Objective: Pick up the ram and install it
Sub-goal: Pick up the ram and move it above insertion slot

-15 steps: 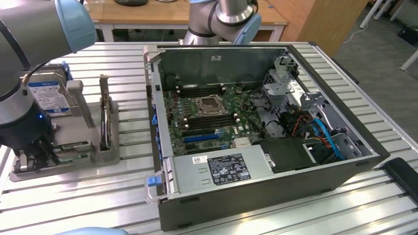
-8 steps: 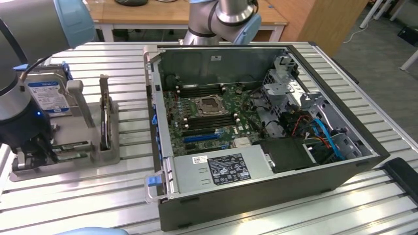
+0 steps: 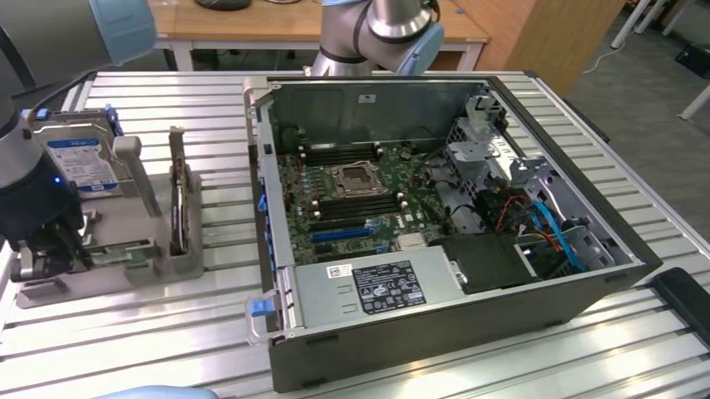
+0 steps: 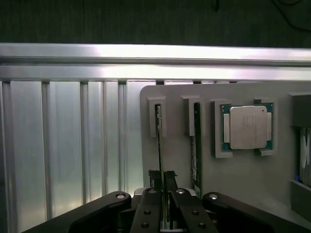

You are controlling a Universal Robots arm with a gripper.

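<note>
One ram (image 4: 159, 141) on edge (long axis along holder (image 4: 243, 179) slot), jaws clamped narrowly on it.

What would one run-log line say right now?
end effector: shut on ram | ram: upright in grey holder slot | computer case: open

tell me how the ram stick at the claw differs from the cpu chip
The ram stick is long and thin; the CPU chip is square with a silver lid. The ram stick stands on edge in its slot; the CPU chip lies flat. The claw is shut on the ram stick; the CPU chip is untouched. Both sit in the same grey holder.
</note>
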